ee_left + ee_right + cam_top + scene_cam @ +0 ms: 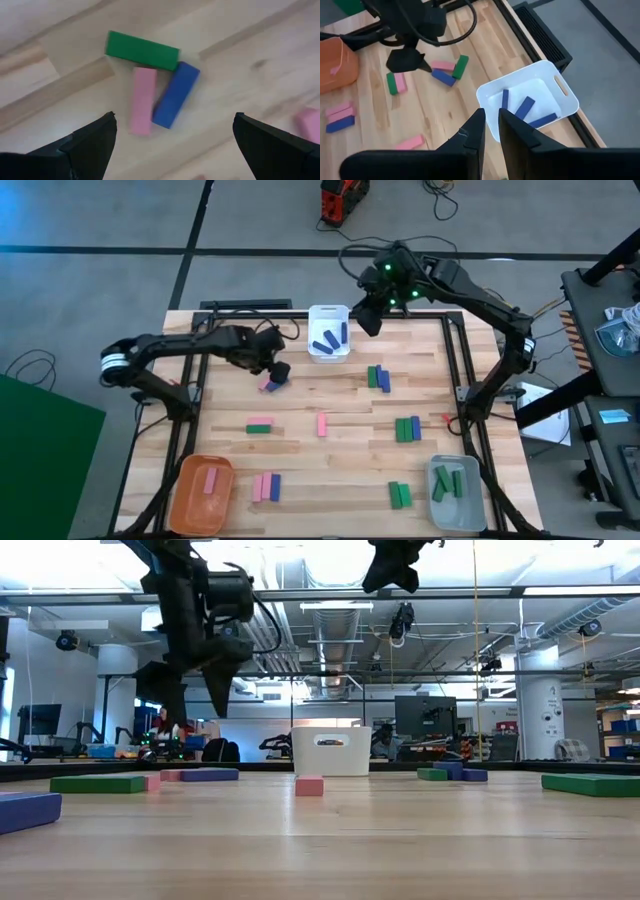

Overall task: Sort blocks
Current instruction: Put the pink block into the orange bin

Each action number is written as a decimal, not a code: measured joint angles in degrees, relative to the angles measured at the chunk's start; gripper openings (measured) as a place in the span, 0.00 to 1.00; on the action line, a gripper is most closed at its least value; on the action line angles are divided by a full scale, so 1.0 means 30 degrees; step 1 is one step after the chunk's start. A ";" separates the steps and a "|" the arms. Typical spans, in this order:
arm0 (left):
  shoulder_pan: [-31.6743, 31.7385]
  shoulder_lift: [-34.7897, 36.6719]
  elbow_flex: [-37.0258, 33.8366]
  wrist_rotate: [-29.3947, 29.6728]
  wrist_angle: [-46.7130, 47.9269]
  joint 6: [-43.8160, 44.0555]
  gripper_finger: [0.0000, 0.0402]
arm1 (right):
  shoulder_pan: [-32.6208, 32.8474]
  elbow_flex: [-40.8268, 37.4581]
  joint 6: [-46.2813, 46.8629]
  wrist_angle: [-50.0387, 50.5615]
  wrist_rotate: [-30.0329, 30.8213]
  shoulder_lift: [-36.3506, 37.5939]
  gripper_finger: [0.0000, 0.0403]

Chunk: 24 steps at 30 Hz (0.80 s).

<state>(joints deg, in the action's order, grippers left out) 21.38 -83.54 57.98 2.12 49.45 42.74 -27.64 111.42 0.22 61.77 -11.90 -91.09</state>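
Observation:
Pink, dark blue and green blocks lie scattered on the wooden table [300, 400]. My left gripper [279, 370] hangs open above a cluster of three touching blocks: a green one [142, 50], a pink one [142, 100] and a blue one [176, 94], all flat on the wood. Its fingers stand wide on either side, touching nothing. My right gripper [368, 316] is raised at the far side of the table, shut and empty, beside the white bin [555, 95], which holds three blue blocks [524, 106].
An orange bin [203, 493] with a pink block stands at the near left. A grey bin [455, 492] with green blocks stands at the near right. Loose blocks lie at mid-table [322, 424], right of centre [378, 377] and near the front [266, 487].

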 joint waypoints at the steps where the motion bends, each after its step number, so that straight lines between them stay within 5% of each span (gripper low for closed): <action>1: 0.0060 -0.0151 0.0000 0.0300 0.0015 -0.0177 0.92 | 0.0009 -0.0054 -0.0004 0.0044 0.0000 -0.0005 0.11; 14: 0.1703 -0.1308 -0.0084 0.1302 0.0171 -0.1831 0.83 | 0.0016 -0.0725 -0.0030 0.0063 0.0005 -0.0036 0.11; 24: 0.2107 -0.2533 -0.0124 -0.0136 0.0007 -0.3742 0.76 | 0.0016 -0.0737 -0.0144 0.0055 0.0006 -0.0036 0.11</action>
<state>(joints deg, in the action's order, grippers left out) 27.70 -91.14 57.60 1.71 49.47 31.51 -27.59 109.21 -0.21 61.93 -11.88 -91.20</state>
